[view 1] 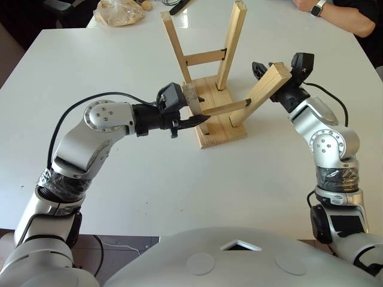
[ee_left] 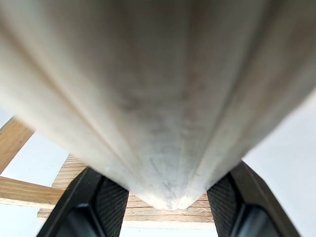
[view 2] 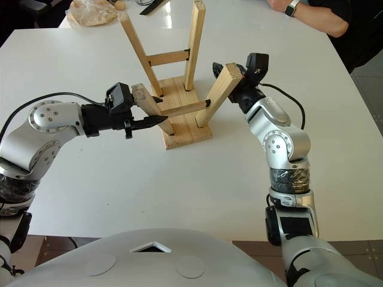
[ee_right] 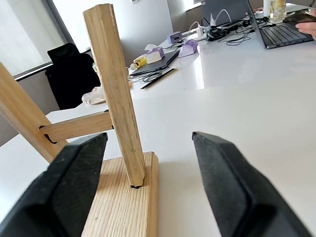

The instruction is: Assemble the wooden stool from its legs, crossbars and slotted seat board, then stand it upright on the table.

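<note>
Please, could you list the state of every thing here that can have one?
Seat board: flat on the table.
Far legs: upright in the board, joined by a crossbar.
Near right leg: tilted, foot in the board.
Near left leg: tilted, gripped.
Left pincer: shut on the near left leg.
Right pincer: open, by the near right leg's top.

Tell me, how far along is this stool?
Done: all four legs with their crossbars stand in the seat board, which lies flat. In hand: left gripper is shut on one leaning near leg; right gripper is open by the other near leg. Left: turn the stool upright.
</note>
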Robot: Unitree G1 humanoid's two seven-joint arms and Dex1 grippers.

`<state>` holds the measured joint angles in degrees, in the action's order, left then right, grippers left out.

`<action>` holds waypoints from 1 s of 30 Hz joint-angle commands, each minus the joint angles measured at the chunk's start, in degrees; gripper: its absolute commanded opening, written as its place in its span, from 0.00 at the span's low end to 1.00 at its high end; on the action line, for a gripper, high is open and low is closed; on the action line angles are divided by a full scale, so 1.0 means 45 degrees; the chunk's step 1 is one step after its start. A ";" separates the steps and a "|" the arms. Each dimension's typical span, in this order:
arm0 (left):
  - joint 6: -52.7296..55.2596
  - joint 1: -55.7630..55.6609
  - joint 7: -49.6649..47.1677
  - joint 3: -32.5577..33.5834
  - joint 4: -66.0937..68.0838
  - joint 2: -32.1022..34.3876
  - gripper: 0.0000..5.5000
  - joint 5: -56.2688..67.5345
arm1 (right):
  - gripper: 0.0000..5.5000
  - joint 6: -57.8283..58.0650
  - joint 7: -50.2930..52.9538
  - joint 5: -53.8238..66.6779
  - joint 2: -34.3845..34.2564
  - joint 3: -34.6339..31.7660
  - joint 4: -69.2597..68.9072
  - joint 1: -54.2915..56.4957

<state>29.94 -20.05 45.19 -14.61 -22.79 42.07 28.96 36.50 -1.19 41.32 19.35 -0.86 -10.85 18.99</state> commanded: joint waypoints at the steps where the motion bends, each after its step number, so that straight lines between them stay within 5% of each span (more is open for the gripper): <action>1: 0.1362 0.0188 -0.0885 -0.1139 0.0884 -0.0266 0.37 -0.1590 | 0.58 -0.0597 -0.1403 -0.1275 0.0650 0.0213 0.0329 -0.0156; 5: 0.1905 0.0472 -0.0972 -0.0659 0.0538 -0.0072 0.37 -0.1225 | 0.58 -0.2090 -0.1686 -0.2803 0.1814 -0.1572 0.2477 -0.1008; 7: 0.2300 0.0633 -0.0950 -0.0617 -0.0080 0.0166 0.46 -0.0948 | 0.58 -0.2756 -0.2111 -0.3370 0.1963 -0.1646 0.2805 -0.1195; 14: 0.3078 0.0113 -0.1496 0.0054 -0.0984 -0.0890 0.68 -0.0697 | 0.58 -0.3755 -0.3970 -0.5140 0.2124 -0.0253 0.2658 -0.2055; 22: 0.2791 0.2479 0.0831 0.1937 -0.3176 0.0207 0.68 0.1691 | 0.58 -0.3479 -0.7439 -0.6870 0.4050 0.2100 0.1322 -0.3562; 26: 0.1126 0.3012 0.1430 0.2415 -0.0471 0.0868 0.68 0.0271 | 0.58 -0.3611 -0.8748 -0.7789 0.5137 0.2891 0.0957 -0.4184; 30: -0.0742 0.2049 -0.0304 0.1904 0.3089 -0.0233 0.68 -0.2216 | 0.58 -0.3652 -0.9415 -0.8091 0.5300 0.3231 0.0899 -0.4083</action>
<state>29.29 -8.07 47.96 -5.03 -14.82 44.21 23.12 19.51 -41.67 6.47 42.57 11.92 -7.00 0.92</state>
